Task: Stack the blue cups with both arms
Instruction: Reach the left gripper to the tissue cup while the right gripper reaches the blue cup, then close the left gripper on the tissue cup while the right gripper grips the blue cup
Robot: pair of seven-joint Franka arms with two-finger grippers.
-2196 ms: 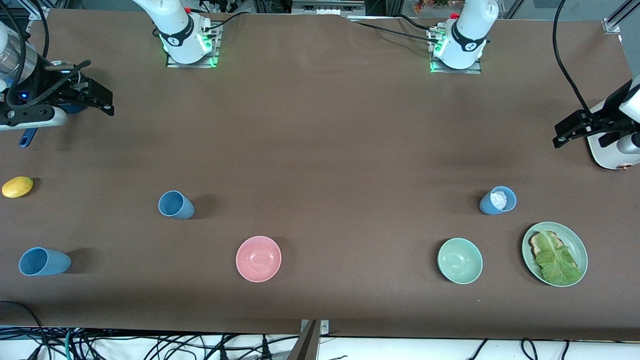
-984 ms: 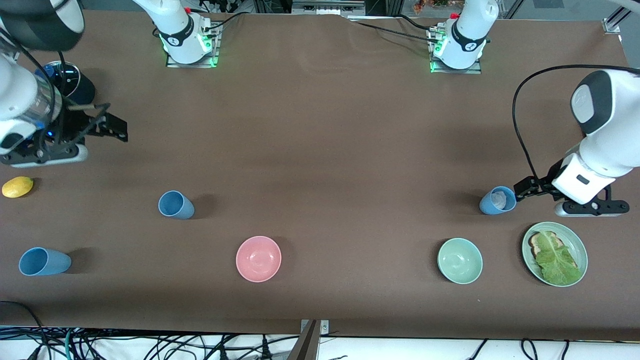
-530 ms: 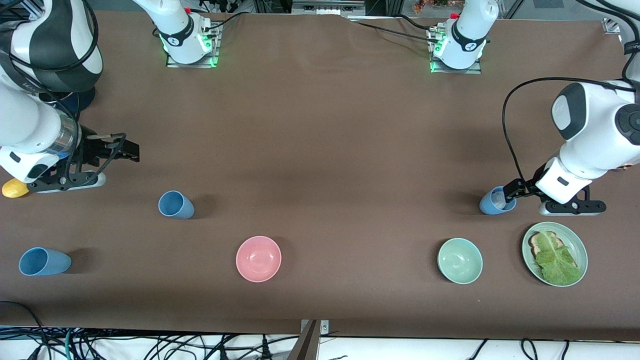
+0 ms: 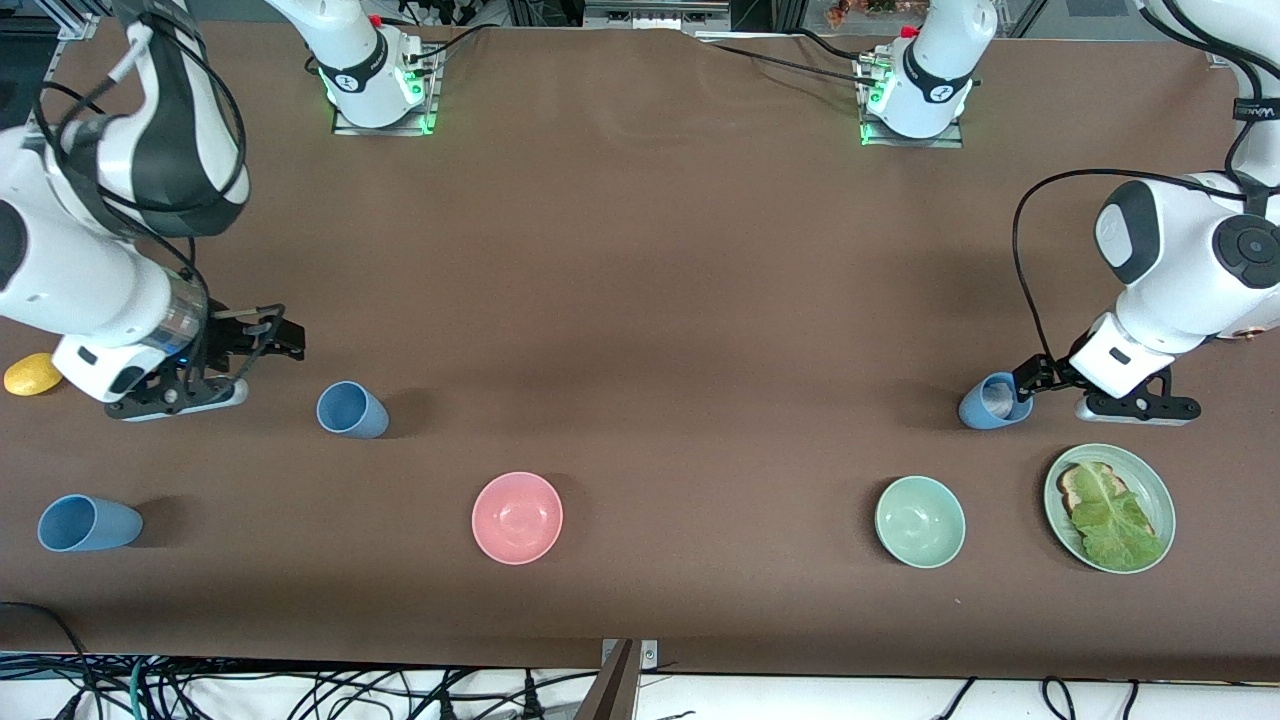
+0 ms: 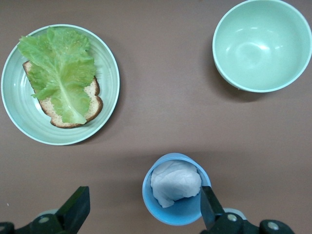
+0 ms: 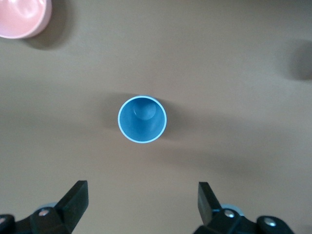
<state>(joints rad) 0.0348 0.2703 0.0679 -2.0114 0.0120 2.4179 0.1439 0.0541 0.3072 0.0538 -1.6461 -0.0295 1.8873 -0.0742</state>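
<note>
left pincer (image 4: 1030,383): fingers apart, above cup with white wad (image 4: 993,402), right of frame | right pincer (image 4: 262,347): fingers apart, over desk (image 4: 640,300) beside empty blue cup (image 4: 350,410), left of frame | third blue cup (image 4: 85,523): lower left corner

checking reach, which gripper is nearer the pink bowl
Right. The right gripper is by the empty blue cup near the pink bowl; the left gripper is at the table's other end.

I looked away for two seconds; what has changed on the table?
Both arms swung in from the table ends: the left gripper now lowers toward the light-blue plastic cup holding white paper, the right gripper nears another upright blue cup. Jaws open, nothing grasped. Cups and bowls unmoved.
</note>
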